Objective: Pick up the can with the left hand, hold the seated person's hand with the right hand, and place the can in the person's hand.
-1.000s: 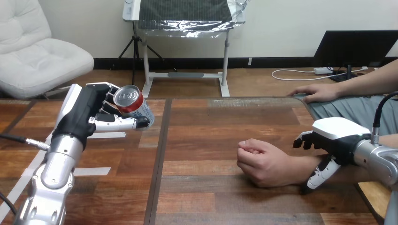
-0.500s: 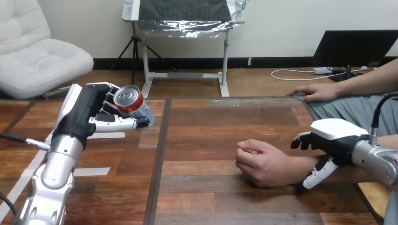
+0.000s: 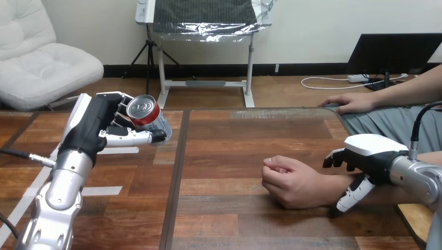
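Left hand (image 3: 96, 127) of mine is raised over the left part of the counter (image 3: 234, 140), its white-shelled back turned to the view's left, its fingers and thumb curled round the can (image 3: 148, 117). That soda can is clear of the wood and tilted, so its silver lid faces up and towards me; its top band is red and its body below is pale, with my thumb lying across the near side of it. Under my silver left forearm, pale strips of tape (image 3: 101, 190) lie flat on the boards. Further right, well apart from the can, the person's near hand (image 3: 289, 179) rests on the counter, loosely closed and holding nothing, its forearm running off to the right. My right hand (image 3: 370, 156) sits over that forearm just behind the wrist, white shell uppermost. It reaches down on both the far and the near side of the arm, but I cannot tell whether it grips the wrist or only straddles it. Beyond it, at the counter's far right corner, the person's far hand (image 3: 352, 102) lies flat on the edge.
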Tool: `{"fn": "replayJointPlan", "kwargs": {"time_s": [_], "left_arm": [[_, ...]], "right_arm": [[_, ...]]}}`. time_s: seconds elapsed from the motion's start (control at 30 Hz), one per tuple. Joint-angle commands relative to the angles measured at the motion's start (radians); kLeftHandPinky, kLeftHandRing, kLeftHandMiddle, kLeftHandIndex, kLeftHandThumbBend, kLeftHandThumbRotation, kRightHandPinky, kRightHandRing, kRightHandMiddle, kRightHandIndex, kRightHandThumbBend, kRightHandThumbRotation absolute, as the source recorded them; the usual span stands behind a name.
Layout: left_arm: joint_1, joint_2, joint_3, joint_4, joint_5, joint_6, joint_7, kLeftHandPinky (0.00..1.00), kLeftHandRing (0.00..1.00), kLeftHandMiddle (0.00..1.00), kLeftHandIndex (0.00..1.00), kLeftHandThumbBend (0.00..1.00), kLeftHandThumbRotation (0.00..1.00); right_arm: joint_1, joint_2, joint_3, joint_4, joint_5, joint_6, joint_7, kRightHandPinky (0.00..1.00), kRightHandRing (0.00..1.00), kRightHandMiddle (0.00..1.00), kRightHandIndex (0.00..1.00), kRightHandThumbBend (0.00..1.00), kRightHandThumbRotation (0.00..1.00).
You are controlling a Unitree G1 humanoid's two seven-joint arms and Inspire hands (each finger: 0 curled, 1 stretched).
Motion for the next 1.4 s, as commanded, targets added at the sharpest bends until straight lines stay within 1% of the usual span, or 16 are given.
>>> {"fn": "replayJointPlan", "kwargs": {"time_s": [0.0,0.07,0.17,0.27,0.33,0.47,0.53,0.63,0.8,1.0,1.1,1.23,1.37], "left_arm": [[-0.067,-0.001,0.024,-0.068,-0.014,-0.020,0.007,0.38,0.42,0.45,0.46,0.61,0.00],[-0.066,0.000,0.024,-0.072,-0.013,-0.017,0.007,0.38,0.41,0.45,0.46,0.60,0.00],[-0.067,0.001,0.025,-0.072,-0.014,-0.019,0.007,0.37,0.41,0.45,0.46,0.60,0.00],[-0.068,0.001,0.027,-0.069,-0.016,-0.020,0.006,0.37,0.41,0.45,0.46,0.60,0.00],[-0.069,0.001,0.028,-0.068,-0.017,-0.018,0.006,0.37,0.41,0.44,0.46,0.60,0.00],[-0.069,0.002,0.031,-0.072,-0.022,-0.011,0.002,0.37,0.41,0.44,0.46,0.60,0.00],[-0.070,0.004,0.031,-0.071,-0.023,-0.016,0.001,0.37,0.41,0.44,0.46,0.60,0.00],[-0.071,0.005,0.033,-0.068,-0.025,-0.022,-0.001,0.37,0.41,0.44,0.46,0.60,0.00],[-0.072,0.006,0.035,-0.068,-0.026,-0.020,-0.001,0.37,0.41,0.44,0.46,0.60,0.00],[-0.077,0.004,0.039,-0.064,-0.031,-0.020,0.000,0.37,0.41,0.45,0.46,0.59,0.00],[-0.078,0.006,0.040,-0.059,-0.031,-0.025,0.000,0.37,0.41,0.45,0.46,0.59,0.00],[-0.080,0.004,0.045,-0.063,-0.039,-0.019,-0.003,0.37,0.41,0.45,0.46,0.60,0.00],[-0.079,0.006,0.045,-0.070,-0.039,-0.010,-0.003,0.37,0.41,0.45,0.46,0.60,0.00]], "right_arm": [[0.151,0.082,0.047,0.025,0.019,0.013,0.071,0.59,0.78,0.85,0.83,1.00,0.35],[0.160,0.081,0.045,0.009,0.028,0.020,0.089,0.60,0.78,0.85,0.83,1.00,0.33],[0.166,0.079,0.046,-0.007,0.033,0.024,0.102,0.61,0.78,0.84,0.83,1.00,0.33],[0.174,0.079,0.048,-0.024,0.038,0.029,0.119,0.59,0.74,0.79,0.83,1.00,0.32],[0.177,0.079,0.048,-0.035,0.040,0.038,0.131,0.58,0.73,0.78,0.83,1.00,0.31],[0.188,0.076,0.050,-0.063,0.047,0.037,0.165,0.56,0.70,0.76,0.81,1.00,0.29],[0.194,0.071,0.053,-0.081,0.046,0.033,0.175,0.55,0.69,0.75,0.81,1.00,0.29],[0.201,0.062,0.061,-0.104,0.039,0.024,0.184,0.53,0.66,0.73,0.80,1.00,0.29],[0.209,0.049,0.078,-0.136,0.020,0.017,0.199,0.54,0.69,0.74,0.78,1.00,0.30],[0.217,0.045,0.076,-0.153,0.026,0.016,0.219,0.57,0.69,0.74,0.76,1.00,0.29],[0.220,0.046,0.076,-0.163,0.027,0.032,0.233,0.58,0.68,0.73,0.75,1.00,0.28],[0.221,0.044,0.077,-0.169,0.032,0.033,0.254,0.59,0.67,0.72,0.74,1.00,0.26],[0.225,0.041,0.075,-0.183,0.037,0.042,0.265,0.57,0.64,0.69,0.72,1.00,0.25]]}}
